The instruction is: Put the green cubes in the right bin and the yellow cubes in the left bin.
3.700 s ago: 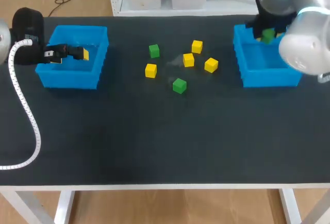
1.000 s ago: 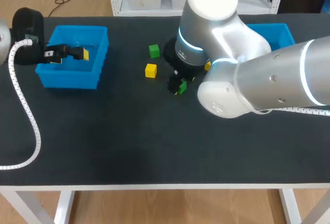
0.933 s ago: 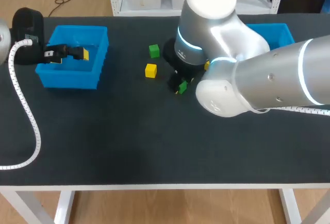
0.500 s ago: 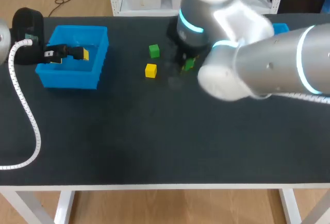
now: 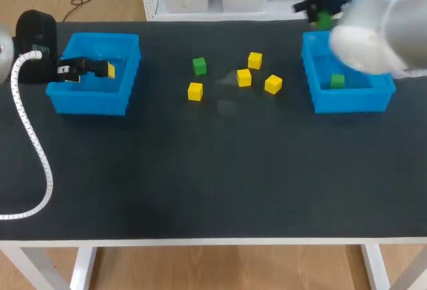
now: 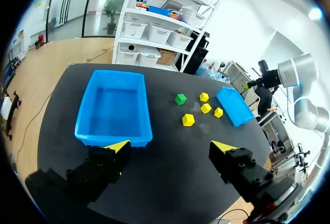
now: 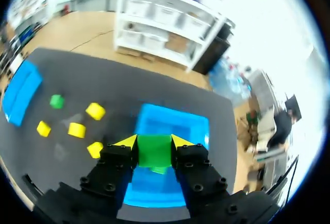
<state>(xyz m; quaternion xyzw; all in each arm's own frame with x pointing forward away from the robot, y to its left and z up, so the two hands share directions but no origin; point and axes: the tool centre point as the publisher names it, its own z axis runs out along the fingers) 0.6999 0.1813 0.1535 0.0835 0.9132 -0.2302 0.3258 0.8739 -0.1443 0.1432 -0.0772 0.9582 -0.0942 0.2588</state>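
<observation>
Head: R gripper [image 5: 324, 18] high above R bin [image 5: 350, 102], green cube [image 5: 325, 19] in it.
L wrist: L gripper [image 6: 170, 147] spread wide, empty; L bin [image 6: 113, 110] ahead.
R wrist: fingers pinching the cube over the bin.
Risk: release from this height, cube bounces out.

Rectangular desk [image 5: 200, 183] with a matte black top, thin white edge strip [image 5: 213, 242] along its near side, white legs [image 5: 373, 267] of square tube under the near corners, soft even light, a faint pale sheen mid-surface.
</observation>
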